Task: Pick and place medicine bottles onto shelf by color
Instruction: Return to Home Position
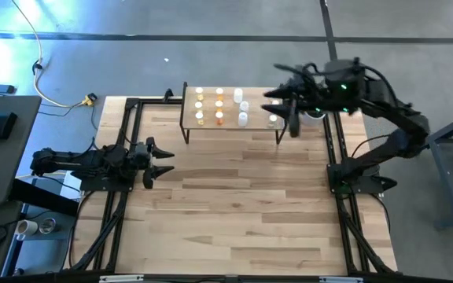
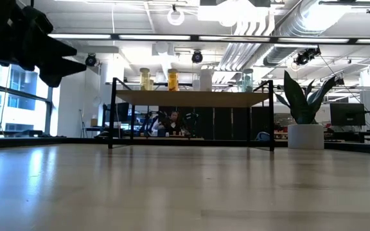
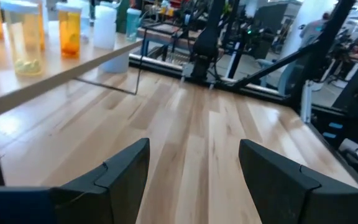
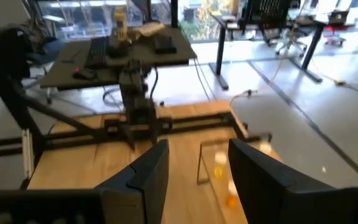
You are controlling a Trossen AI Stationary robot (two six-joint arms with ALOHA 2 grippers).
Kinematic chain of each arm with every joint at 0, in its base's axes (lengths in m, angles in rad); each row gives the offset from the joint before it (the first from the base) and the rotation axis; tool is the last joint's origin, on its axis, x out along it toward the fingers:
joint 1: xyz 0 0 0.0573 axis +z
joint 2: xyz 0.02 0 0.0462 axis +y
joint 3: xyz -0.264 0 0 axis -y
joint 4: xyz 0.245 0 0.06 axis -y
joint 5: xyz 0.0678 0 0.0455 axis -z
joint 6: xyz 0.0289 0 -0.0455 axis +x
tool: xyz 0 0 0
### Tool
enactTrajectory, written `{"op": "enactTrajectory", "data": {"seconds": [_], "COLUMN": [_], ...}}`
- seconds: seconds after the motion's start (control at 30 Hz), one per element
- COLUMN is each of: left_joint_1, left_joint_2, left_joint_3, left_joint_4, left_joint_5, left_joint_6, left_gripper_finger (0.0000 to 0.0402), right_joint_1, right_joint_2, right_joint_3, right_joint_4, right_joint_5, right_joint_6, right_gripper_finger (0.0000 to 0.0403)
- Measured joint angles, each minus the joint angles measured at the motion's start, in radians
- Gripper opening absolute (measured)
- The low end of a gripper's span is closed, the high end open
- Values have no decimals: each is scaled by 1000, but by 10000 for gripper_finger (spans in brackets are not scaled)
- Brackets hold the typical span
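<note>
One wooden table [image 1: 234, 212] fills the high view, and two dark arms work at it. The right arm [image 1: 384, 141] has its base at 3 o'clock on the table and reaches up toward 1 o'clock. The right gripper [image 1: 274, 94] hangs there, above the right end of the shelf. In the right wrist view its jaws are spread, with nothing between them [image 4: 199, 149]. The left arm [image 1: 85, 161] lies low at 9 o'clock. The left gripper [image 1: 162, 161] points to the middle of the table, and its jaws are also spread and empty [image 3: 194, 149].

There is one shelf [image 1: 259, 106], at 12 o'clock on the table. It carries all the medicine bottles [image 1: 219, 104] that I can see, standing in columns by color. From the 9 o'clock end of the shelf to its 3 o'clock end I count three yellow bottles [image 1: 200, 104], three orange bottles [image 1: 219, 93] and three white bottles [image 1: 243, 105]. Some clear greenish bottles stand near the 3 o'clock end, just beside the right gripper. The arm covers that end, so I cannot tell if more bottles stand there. In the low view the four colors stand upright on the board [image 2: 191, 97].
</note>
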Motion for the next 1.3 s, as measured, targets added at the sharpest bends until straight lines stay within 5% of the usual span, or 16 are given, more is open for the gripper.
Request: {"op": "enactTrajectory", "data": {"seconds": [0.73, 1.0, 1.3], "left_joint_1": [11, 11, 11], "left_joint_2": [24, 24, 24], "left_joint_3": [0, 0, 0], "left_joint_4": [-2, -2, -2], "left_joint_5": [-1, 0, 2], "left_joint_6": [-45, -45, -45], "left_gripper_finger": [239, 239, 239], "right_joint_1": [100, 100, 100], "right_joint_2": [-926, -1132, -1265], "right_joint_3": [-1334, -1649, -1801], "right_joint_4": [632, 773, 826], "right_joint_5": [69, 66, 62], "right_joint_6": [224, 338, 339], "right_gripper_finger": [158, 158, 158]}}
